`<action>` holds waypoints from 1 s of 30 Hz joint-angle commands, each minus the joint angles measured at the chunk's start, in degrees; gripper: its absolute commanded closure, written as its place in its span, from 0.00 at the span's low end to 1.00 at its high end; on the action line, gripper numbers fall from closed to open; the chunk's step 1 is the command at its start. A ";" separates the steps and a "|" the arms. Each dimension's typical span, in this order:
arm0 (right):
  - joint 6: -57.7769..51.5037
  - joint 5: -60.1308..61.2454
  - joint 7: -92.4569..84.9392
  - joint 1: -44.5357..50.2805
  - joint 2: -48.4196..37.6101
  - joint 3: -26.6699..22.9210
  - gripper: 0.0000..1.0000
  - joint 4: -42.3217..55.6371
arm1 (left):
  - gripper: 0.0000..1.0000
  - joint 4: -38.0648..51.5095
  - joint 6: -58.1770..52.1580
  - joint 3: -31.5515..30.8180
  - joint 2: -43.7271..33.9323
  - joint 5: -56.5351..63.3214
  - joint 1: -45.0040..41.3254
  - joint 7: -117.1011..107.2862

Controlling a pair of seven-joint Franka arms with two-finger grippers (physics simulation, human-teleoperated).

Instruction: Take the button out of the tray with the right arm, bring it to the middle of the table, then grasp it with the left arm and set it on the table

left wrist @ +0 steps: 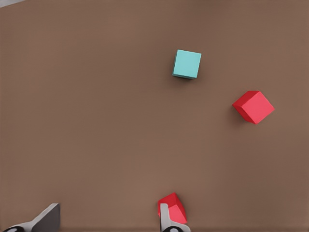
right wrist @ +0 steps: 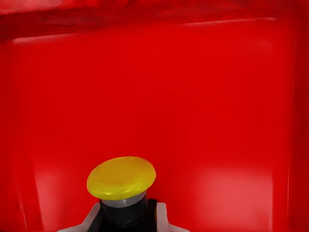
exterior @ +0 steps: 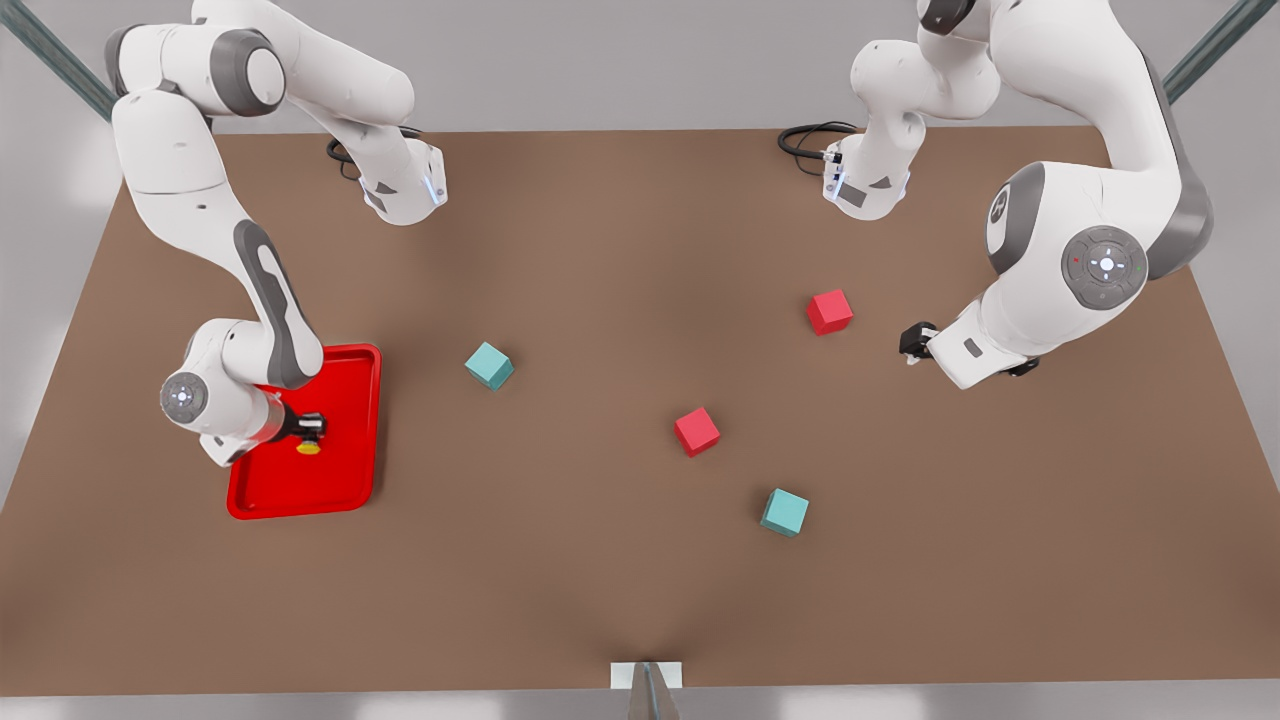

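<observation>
While the right gripper [exterior: 312,428] reaches low over the red tray [exterior: 350,495] at the front view's left, the button [exterior: 309,447] sits directly at its fingertips, inside the tray and roughly midway along its length. In the right wrist view the yellow cap [right wrist: 121,177] of the button stands just ahead of the gripper, and its dark body [right wrist: 123,212] lies between the two pale fingertips [right wrist: 162,217], which flank it closely on either side. Whether they press on the body or only bracket it I cannot tell. The cap faces up and leans slightly, and the tray's floor and raised rim surround it on all sides.

Over on the front view's right, the left gripper [exterior: 914,341] hangs above the brown table [exterior: 600,250], well apart from the tray. Its fingers [left wrist: 169,220] are spread wide, with nothing between them. One red cube [exterior: 829,311] lies just beside this gripper, toward the table's middle, and in the left wrist view it peeks from behind one fingertip. A second red cube [exterior: 696,431] rests near the table's centre. One teal cube [exterior: 489,365] lies between the centre and the tray, and another teal cube [exterior: 785,512] sits nearer the table's front edge, just beyond the second red cube.
</observation>
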 commanded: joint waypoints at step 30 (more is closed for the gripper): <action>-9.42 3.93 90.09 66.03 35.26 0.58 0.52 63.74 | 0.00 0.03 0.16 0.01 0.30 0.12 -0.09 -0.04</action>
